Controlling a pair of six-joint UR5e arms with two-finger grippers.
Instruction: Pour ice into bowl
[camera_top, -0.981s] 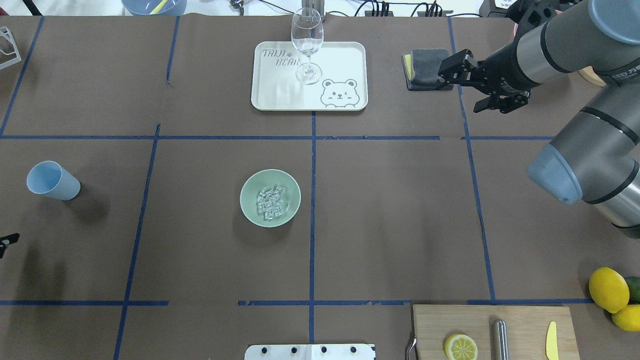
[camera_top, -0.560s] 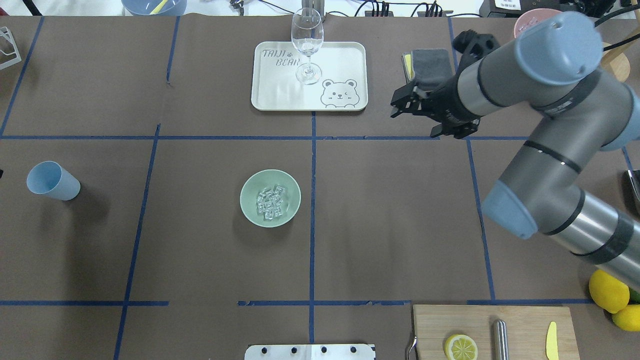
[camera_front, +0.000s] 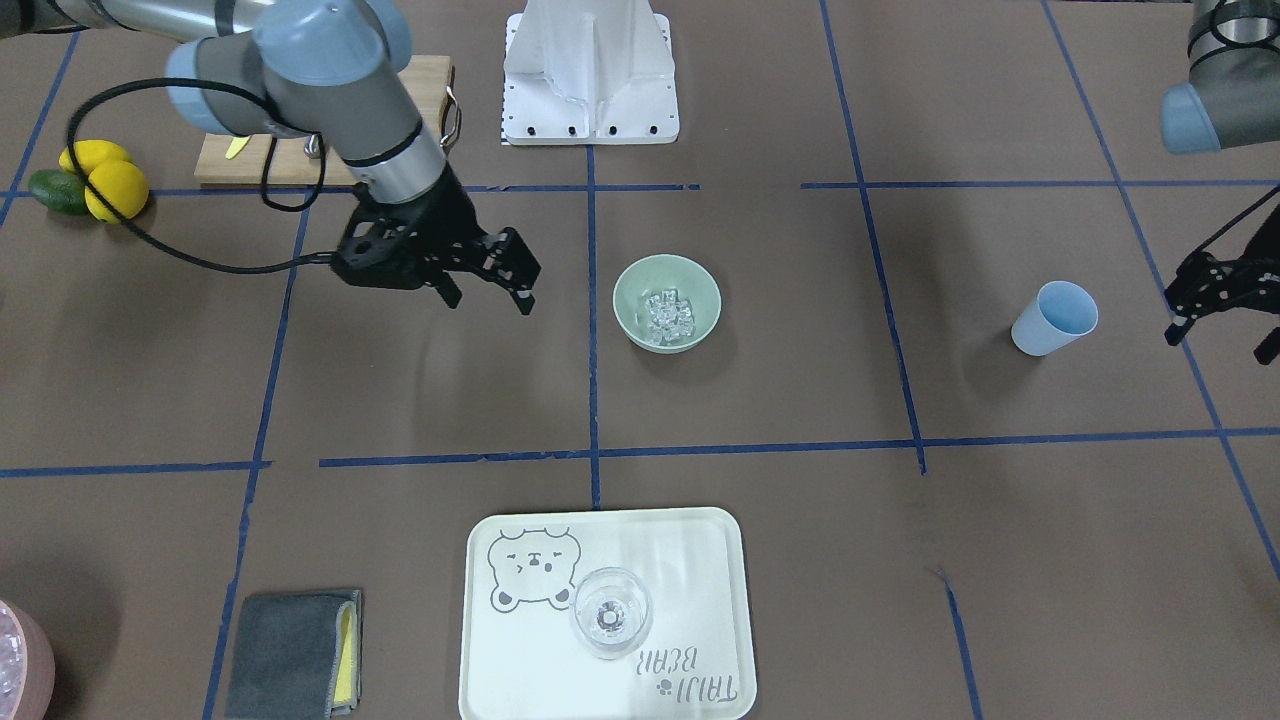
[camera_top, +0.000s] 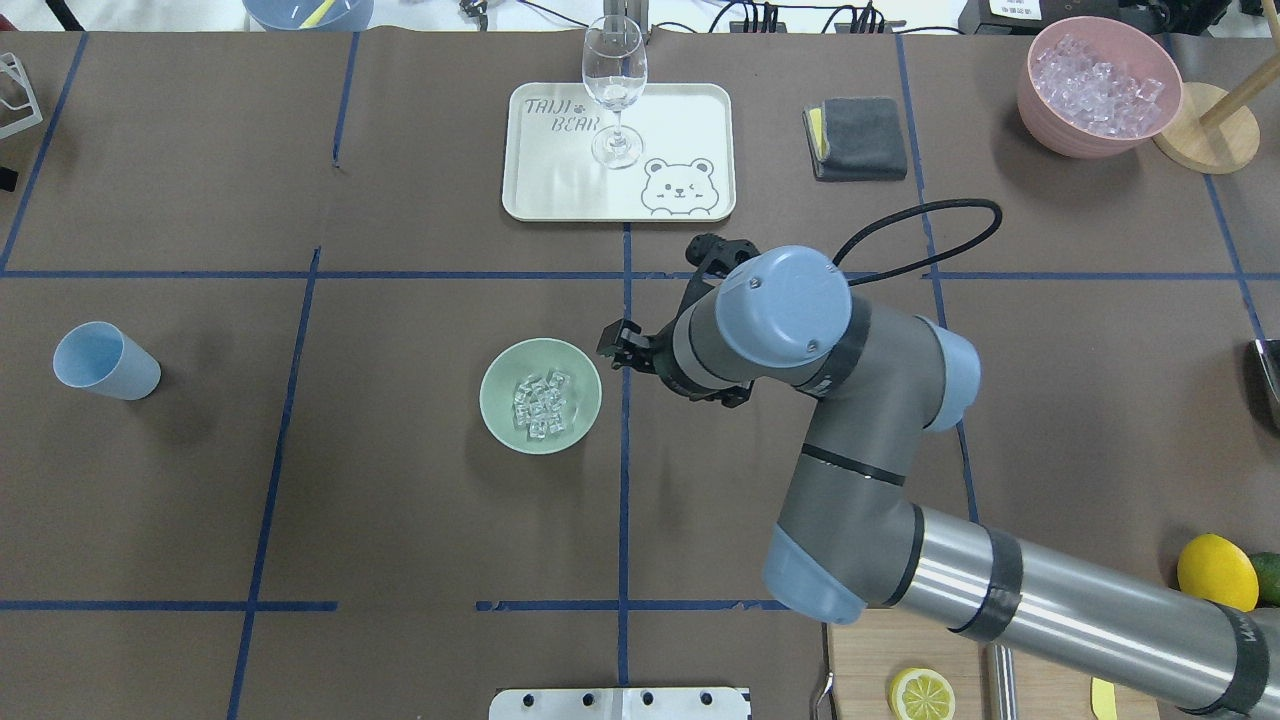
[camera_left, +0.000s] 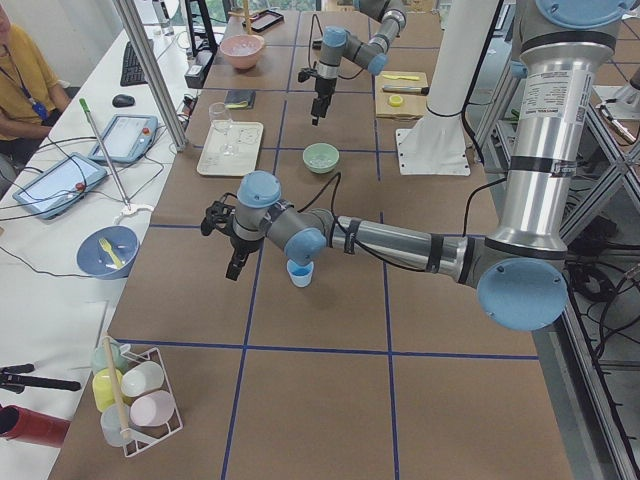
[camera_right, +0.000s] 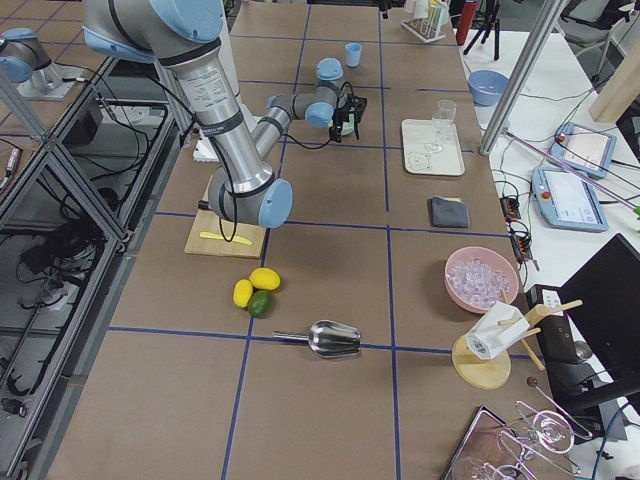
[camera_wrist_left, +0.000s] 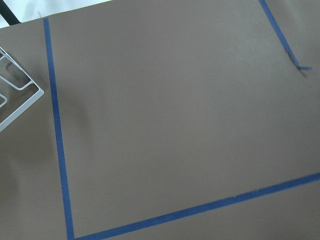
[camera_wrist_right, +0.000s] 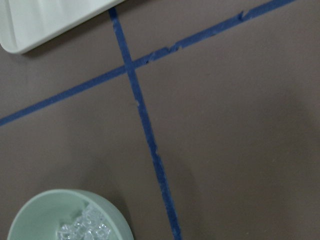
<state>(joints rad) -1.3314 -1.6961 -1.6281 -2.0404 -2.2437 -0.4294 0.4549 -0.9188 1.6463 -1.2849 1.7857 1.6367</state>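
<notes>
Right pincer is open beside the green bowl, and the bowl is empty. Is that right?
Not quite. The bowl is not empty: it holds a small heap of ice, as the exterior front-facing view shows. The rest stands: the right pincer is open beside the green bowl, not touching it.

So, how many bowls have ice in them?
2. The green bowl sits mid-table; the pink bowl sits at the far right corner in the overhead view. The blue bowl on the side desk shows none.
</notes>
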